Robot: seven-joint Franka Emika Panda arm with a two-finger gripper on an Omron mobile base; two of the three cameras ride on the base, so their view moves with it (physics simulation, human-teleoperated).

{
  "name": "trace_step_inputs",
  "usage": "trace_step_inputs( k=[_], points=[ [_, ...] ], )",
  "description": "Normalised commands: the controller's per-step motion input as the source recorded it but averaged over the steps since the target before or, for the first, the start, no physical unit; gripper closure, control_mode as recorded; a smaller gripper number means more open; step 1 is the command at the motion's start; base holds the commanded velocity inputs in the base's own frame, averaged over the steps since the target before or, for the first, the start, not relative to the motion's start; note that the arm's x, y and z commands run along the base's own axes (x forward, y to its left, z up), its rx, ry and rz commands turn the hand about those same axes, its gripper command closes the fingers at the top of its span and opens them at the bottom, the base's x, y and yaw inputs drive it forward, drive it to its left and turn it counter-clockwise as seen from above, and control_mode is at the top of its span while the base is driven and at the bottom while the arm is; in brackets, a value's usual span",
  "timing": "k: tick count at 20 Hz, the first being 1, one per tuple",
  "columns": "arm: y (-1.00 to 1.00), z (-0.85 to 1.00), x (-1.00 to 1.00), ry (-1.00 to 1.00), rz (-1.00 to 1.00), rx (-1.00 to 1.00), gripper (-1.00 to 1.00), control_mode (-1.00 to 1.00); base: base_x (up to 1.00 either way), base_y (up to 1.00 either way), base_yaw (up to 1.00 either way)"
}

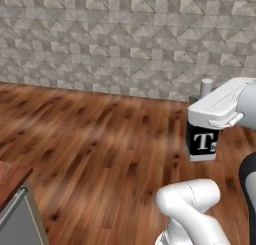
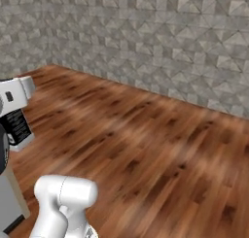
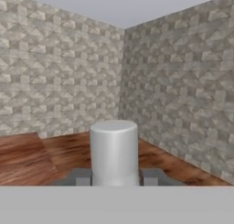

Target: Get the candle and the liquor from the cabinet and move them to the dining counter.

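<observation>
The liquor's white cap (image 3: pixel 114 152) stands closest to the lens in the hand view, a plain upright cylinder rising between the two dark fingertips (image 3: pixel 78 177), which press against it from either side. The hand (image 3: pixel 114 178) is pinching the bottle at its neck; nothing else is in its grip.

In the left base view the liquor (image 1: pixel 202 141) hangs directly beneath the hand (image 1: pixel 207 121), clear of the wood floor (image 1: pixel 100 139) below. Its black body carries a large white serif "T"; smaller marks beside that letter are too blurred to read. The cap tip pokes up just above and behind the hand. In the right base view the same bottle (image 2: pixel 18 129) shows its side face, printed with fine white lines of text, illegible at this size.

Ahead of the hand, two grey stone-patterned walls (image 3: pixel 59 77) meet in a corner. Well off to the hand's left and lower, the reddish-brown corner of a worktop (image 1: pixel 11 178) on a grey base enters the left base view.
</observation>
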Motion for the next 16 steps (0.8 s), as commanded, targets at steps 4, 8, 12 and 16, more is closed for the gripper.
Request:
trace_step_inputs(
  k=[4, 8, 12, 16],
  points=[
    [0.00, 0.00, 0.00, 0.00, 0.00, 0.00, 1.00, 1.00, 0.55, -0.14, 0.34],
    [0.00, 0.00, 0.00, 0.00, 0.00, 0.00, 1.00, 1.00, 0.64, -0.12, 0.33],
    [0.00, 0.00, 0.00, 0.00, 0.00, 0.00, 1.00, 1.00, 0.68, -0.09, 0.33],
    [0.00, 0.00, 0.00, 0.00, 0.00, 0.00, 1.00, 1.00, 0.65, -0.11, 0.34]
  ],
)
